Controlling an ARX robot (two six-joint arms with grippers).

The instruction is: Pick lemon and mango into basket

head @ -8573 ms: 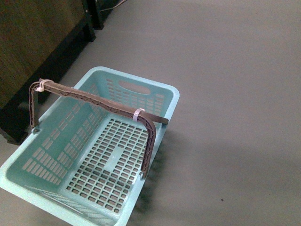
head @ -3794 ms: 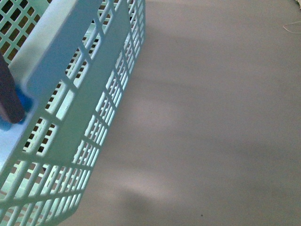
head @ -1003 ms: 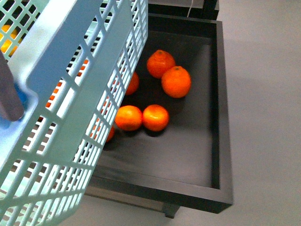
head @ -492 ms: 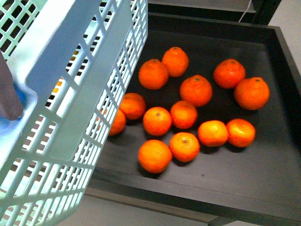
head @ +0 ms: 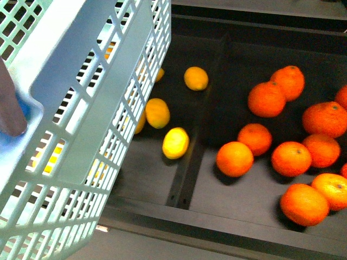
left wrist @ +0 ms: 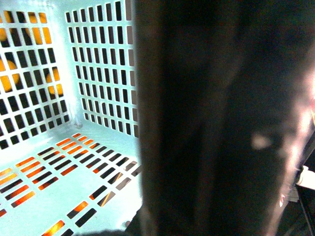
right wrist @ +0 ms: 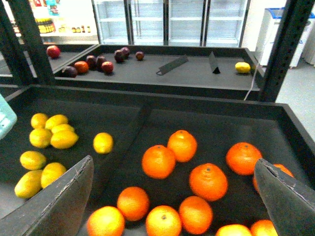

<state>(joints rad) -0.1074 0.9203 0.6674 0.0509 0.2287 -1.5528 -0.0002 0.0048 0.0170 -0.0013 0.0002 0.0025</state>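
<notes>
1. Three views, and each shows something the others do not. In the front view the basket (head: pixel 87 65) fills the left side. It is tilted, very close to the camera, and covers the left part of a black tray (head: pixel 146 173).
2. Just beside the basket, three lemons (head: pixel 175 142) lie loose in the tray's left compartment. More yellow shows through the basket's slots.
3. A divider (head: pixel 190 168) parts the lemons from the oranges (head: pixel 235 158). The oranges crowd the right compartment, and several of them touch.
4. At the left edge of the front view, a dark rounded shape (head: pixel 10 103) with a blue patch sits against the basket's rim. What it is cannot be told.
5. Only the left wrist view looks inside the basket (left wrist: pixel 44 194), showing pale slotted walls and floor with orange and yellow glowing through the slots. A dark blurred mass (left wrist: pixel 211 118) blocks the middle and right of this view. Whether the left jaws are released or clenched cannot be told.
6. The right wrist view also takes in both compartments at once. A cluster of lemons (right wrist: pixel 51 137) lies in one, with a single lemon apart near the divider (right wrist: pixel 133 128). The oranges (right wrist: pixel 158 161) lie in the other. One corner of the basket (right wrist: pixel 6 123) pokes in at the edge beside the lemons.
7. The right jaws are released. Their two grey fingers (right wrist: pixel 59 206) are spread wide and frame the oranges in that view.
8. Beyond the black tray stands a second tray (right wrist: pixel 187 73). It holds dark red fruit (right wrist: pixel 98 63) and one yellow fruit (right wrist: pixel 242 67) too small to name. Behind it stand glass-door fridges (right wrist: pixel 187 19).
</notes>
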